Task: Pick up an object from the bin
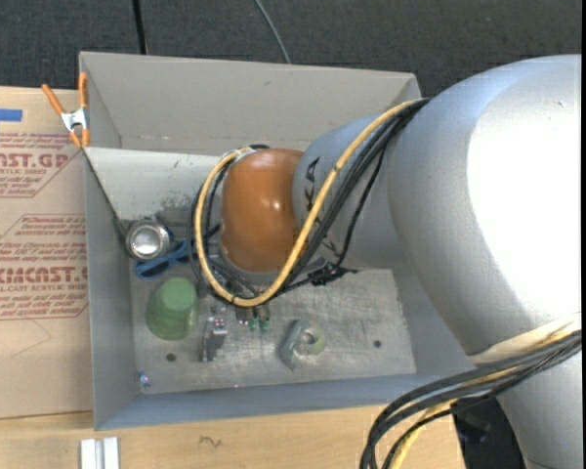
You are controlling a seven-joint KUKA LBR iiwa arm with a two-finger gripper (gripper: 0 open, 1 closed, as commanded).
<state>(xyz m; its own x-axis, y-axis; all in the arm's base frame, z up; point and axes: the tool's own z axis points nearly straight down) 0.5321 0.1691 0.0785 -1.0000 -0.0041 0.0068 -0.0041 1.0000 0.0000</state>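
My gripper (213, 338) reaches down below the arm's orange cover to the bin floor at front left of centre. A pale green cup (171, 309) lies just to its left, close to it but apart. A grey curved piece with a pale green ring (302, 345) lies on the floor to its right. Nothing shows in the gripper's grasp.
A silver can (147, 239) stands at the bin's left wall, with a blue object (173, 258) beside it under the cables. The arm and its cover hide the bin's middle and right. Bare floor lies at front right.
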